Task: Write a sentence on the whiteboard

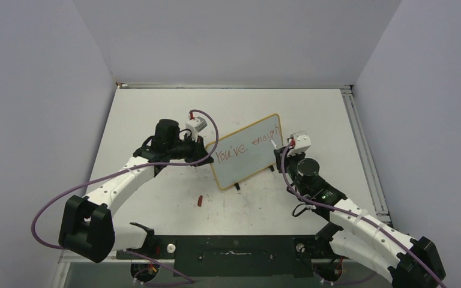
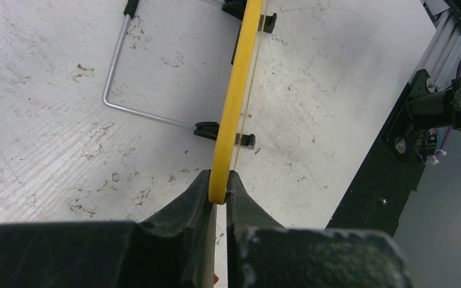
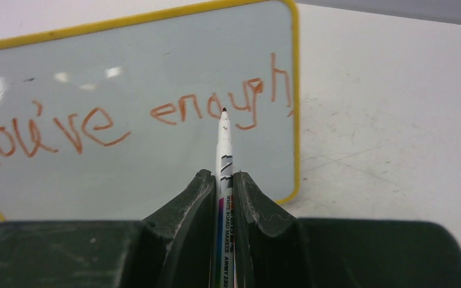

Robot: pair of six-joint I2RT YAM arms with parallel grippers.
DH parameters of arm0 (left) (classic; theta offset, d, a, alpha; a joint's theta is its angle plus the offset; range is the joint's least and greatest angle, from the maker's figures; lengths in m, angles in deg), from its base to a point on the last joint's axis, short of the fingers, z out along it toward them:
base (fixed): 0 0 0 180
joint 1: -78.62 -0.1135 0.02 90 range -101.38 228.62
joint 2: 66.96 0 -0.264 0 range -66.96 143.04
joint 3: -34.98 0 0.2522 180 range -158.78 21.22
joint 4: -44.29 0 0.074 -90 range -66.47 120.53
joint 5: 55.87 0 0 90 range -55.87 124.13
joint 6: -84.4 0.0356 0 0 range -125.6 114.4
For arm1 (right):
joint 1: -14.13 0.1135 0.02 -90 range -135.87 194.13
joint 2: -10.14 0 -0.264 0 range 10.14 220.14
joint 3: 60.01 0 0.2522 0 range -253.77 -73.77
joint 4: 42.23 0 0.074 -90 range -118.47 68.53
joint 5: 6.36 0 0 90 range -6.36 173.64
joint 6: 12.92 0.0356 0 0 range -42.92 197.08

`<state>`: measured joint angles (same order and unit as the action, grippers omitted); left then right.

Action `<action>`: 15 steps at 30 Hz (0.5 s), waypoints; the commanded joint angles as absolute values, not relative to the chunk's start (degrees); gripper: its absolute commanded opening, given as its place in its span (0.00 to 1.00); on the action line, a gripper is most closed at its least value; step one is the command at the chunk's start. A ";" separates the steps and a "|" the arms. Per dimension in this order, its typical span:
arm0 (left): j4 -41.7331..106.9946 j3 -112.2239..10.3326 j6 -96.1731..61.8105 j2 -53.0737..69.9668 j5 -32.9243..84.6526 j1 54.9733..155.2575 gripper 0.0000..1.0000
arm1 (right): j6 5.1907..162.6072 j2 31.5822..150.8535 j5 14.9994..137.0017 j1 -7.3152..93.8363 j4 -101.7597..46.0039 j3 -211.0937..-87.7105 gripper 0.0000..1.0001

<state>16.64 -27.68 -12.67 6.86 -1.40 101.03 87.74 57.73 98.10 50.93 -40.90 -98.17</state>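
Scuffed white table — propped whiteboard, red cap

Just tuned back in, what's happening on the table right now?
The left gripper is shut on the yellow rim of the whiteboard, steadying it upright. The right gripper is shut on a marker, its tip up at the board face near the end of the line. The sentence so far reads "You've enough" in red; whether the tip touches the board is not clear.
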 commanded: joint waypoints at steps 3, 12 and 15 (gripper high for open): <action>12.52 -28.43 -11.94 6.80 2.44 101.12 0.00 | 87.82 60.83 90.72 59.04 -39.36 -101.53 0.05; 12.34 -28.68 -11.75 7.09 2.81 101.12 0.00 | 91.67 67.47 92.43 74.01 -46.87 -99.67 0.05; 12.33 -28.69 -11.75 7.05 2.81 101.13 0.00 | 92.23 70.88 93.05 76.29 -50.94 -99.31 0.05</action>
<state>16.59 -27.68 -12.67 6.86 -1.21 101.03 90.23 67.87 92.50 73.90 -42.21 -98.96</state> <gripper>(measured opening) 0.052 0.147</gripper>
